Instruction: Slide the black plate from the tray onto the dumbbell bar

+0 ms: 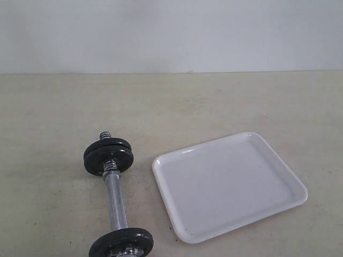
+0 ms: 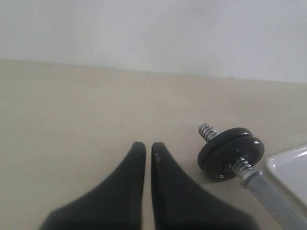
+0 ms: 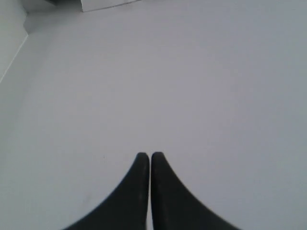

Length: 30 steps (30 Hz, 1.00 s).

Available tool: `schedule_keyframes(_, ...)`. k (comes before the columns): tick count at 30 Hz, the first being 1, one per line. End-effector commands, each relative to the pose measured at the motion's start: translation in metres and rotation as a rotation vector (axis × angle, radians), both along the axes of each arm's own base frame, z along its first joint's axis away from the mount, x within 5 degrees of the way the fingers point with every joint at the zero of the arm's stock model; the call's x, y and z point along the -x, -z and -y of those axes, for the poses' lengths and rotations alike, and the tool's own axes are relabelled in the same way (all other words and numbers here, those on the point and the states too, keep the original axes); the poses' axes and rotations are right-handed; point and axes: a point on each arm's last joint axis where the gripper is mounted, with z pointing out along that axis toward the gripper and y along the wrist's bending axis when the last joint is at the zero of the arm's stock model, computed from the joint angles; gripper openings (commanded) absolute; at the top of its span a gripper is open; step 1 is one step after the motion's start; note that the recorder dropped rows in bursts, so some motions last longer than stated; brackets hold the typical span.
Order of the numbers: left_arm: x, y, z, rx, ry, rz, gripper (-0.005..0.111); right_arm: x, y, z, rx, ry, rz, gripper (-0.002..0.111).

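Lying apart from left pincer (image 2: 148,146), dumbbell bar (image 2: 238,166)

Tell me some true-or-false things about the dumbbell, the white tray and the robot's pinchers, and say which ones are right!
1. In the exterior view, the dumbbell bar lies on the table to the left of the tray. True.
2. A black plate lies in the tray. False: nothing shows in the tray.
3. The left gripper is wide open. False: its fingers are almost together, with nothing between them.
4. The right gripper holds nothing. True.
5. The black discs sit near both ends of the bar. True.
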Motion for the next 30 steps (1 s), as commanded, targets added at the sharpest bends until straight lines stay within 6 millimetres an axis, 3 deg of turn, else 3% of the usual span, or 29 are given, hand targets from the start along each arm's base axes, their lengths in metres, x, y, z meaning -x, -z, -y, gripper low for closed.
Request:
schedule_keyframes(1, 0.0, 0.002, -0.008, 0.029, -0.101, -0.015, 0.004, 0.019, 0.001, 0.002, -0.007, 0.002, 0.073, 0.0)
schedule_keyframes(5, 0.0, 0.003, -0.014, 0.063, -0.175, -0.02, 0.004, 0.027, 0.002, 0.002, -0.01, 0.002, 0.106, 0.0)
schedule_keyframes(14, 0.0, 0.003, -0.01, -0.034, -0.112, -0.016, 0.004, 0.053, 0.003, 0.004, -0.022, 0.002, 0.258, 0.0)
schedule_keyframes(30, 0.0, 0.003, -0.01, -0.08, -0.103, -0.013, 0.004, 0.053, 0.003, 0.004, -0.023, 0.002, 0.265, 0.0)
